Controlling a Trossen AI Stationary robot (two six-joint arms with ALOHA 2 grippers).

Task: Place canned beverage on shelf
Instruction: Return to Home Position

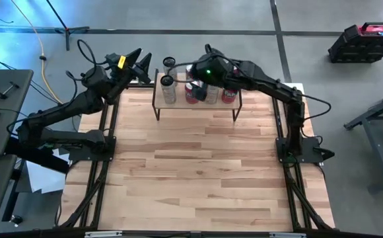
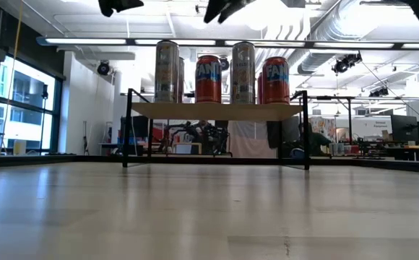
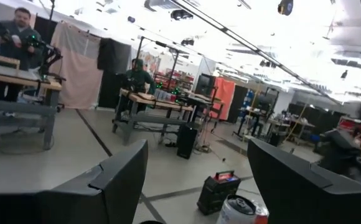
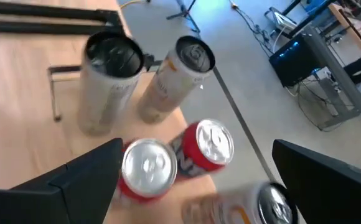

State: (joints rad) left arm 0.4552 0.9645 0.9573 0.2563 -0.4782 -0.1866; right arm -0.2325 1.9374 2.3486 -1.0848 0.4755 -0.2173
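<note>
The shelf [image 1: 198, 106], a light wood plank on thin black legs, stands at the table's far middle; it also shows in the low view [image 2: 217, 110]. Several cans stand upright on it: silver ones [image 2: 167, 71] [image 2: 243, 72] and red ones [image 2: 208, 78] [image 2: 275, 79]. My right gripper [image 4: 197, 149] hangs open and empty above the cans [image 4: 146, 168], touching none; it shows in the high view [image 1: 205, 63]. My left gripper [image 1: 139, 63] is open and empty, raised beyond the shelf's left end; its wrist view [image 3: 196, 180] looks into the room.
The wooden tabletop [image 1: 198, 172] stretches from the shelf to the near edge. Black frame rails [image 1: 105, 152] [image 1: 284, 152] run along both sides. People stand at benches in the room beyond [image 3: 18, 31]. A red-and-black case [image 1: 366, 39] lies on the floor.
</note>
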